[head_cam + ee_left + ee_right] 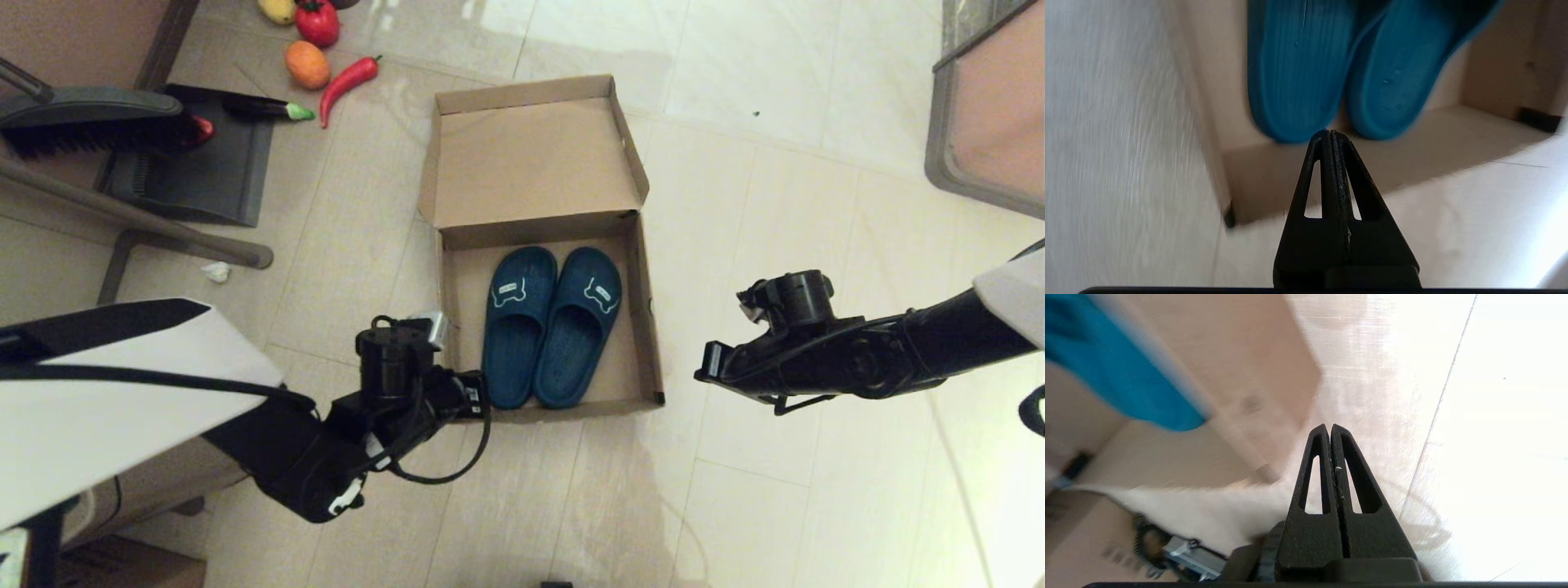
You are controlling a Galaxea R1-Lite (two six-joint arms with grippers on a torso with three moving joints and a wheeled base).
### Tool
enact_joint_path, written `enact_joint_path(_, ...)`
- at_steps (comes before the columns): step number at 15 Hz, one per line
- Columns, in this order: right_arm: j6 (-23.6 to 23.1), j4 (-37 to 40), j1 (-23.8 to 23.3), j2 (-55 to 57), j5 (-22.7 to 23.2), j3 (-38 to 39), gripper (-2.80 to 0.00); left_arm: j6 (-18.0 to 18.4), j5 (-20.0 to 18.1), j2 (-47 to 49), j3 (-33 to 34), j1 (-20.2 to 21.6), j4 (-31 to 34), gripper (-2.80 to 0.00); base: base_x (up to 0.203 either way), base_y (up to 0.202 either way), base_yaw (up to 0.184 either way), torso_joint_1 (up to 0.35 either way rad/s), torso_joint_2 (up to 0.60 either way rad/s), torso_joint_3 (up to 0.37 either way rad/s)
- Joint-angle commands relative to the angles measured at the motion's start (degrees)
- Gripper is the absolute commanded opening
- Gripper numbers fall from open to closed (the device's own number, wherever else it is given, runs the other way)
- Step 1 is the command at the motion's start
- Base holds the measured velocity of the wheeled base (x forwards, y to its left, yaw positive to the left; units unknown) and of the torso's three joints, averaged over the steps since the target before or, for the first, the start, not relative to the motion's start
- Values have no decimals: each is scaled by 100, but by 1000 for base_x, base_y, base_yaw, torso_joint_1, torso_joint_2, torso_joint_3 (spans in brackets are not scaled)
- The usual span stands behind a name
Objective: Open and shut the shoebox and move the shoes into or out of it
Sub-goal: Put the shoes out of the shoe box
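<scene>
The brown cardboard shoebox (647, 327) stands open on the tiled floor, its lid flap (531, 163) folded back on the far side. Inside, two navy slippers (516, 327) (584, 327) lie side by side, toes pointing away from me. My left gripper (480, 396) hovers at the box's near left corner, shut and empty. In the left wrist view the left gripper (1329, 132) points at the slippers' heels (1298, 73). Off to the right of the box, my right gripper (704, 369) is shut on nothing. In the right wrist view the right gripper (1329, 426) is over bare floor beside the box wall (1241, 355).
A dustpan (196, 163) with a brush lies at the far left beside metal furniture legs. Toy vegetables, among them a red chilli (347, 82), are scattered behind it. A paper scrap (216, 271) lies on the floor. A furniture edge (939, 139) stands at the far right.
</scene>
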Motion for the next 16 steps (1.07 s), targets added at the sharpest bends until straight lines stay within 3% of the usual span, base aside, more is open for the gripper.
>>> enact_joint_path(1,1,-215,-31,563,-1,-94,-280,158,298,506,-551,-204,-51,-280,0,0,0,0,0,0)
enact_joint_path(5,94,-482,475,1307,-126,-482,-280,361,525,1005,-1272,-338,-37,-280,0,0,0,0,0,0)
enact_joint_path(8,201,-449,906,1064,-125,-395,-280,638,519,1253,-1319,-105,-409,-280,0,0,0,0,0,0)
enact_joint_path(10,160,-329,682,784,-134,-304,-280,842,480,1264,-1331,48,-627,-280,0,0,0,0,0,0)
enact_joint_path(14,215,165,486,177,-93,262,-280,851,471,1280,-1336,407,-622,-280,0,0,0,0,0,0)
enact_joint_path(16,144,189,497,173,-122,279,-280,879,347,1298,-1343,456,-511,0,0,0,0,0,0,0)
